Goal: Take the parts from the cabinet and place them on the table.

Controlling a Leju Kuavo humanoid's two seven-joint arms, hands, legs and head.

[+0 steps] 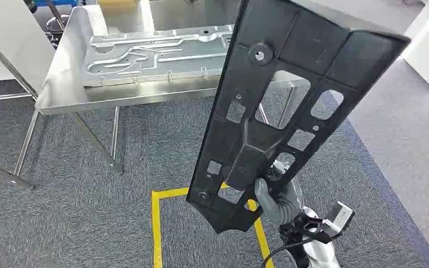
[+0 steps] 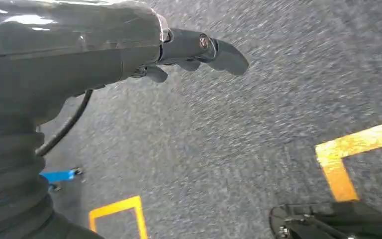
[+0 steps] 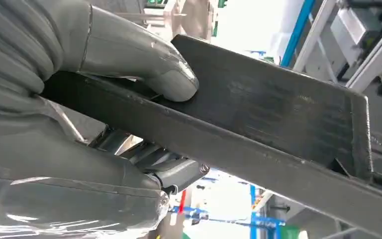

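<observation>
Right hand (image 1: 276,200) grasps the lower end of the black panel (image 1: 290,89), thumb pressed on its face, panel rising tilted above the hand. Left hand (image 2: 189,50) hangs over the carpet (image 2: 258,124), fingers apart, holding nothing.

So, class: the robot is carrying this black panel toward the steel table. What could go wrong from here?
The right hand grips the long black panel only at its lower end, so it may tilt or slip. The stamped metal sheet already covers much of the steel table; the panel could land on it.
</observation>
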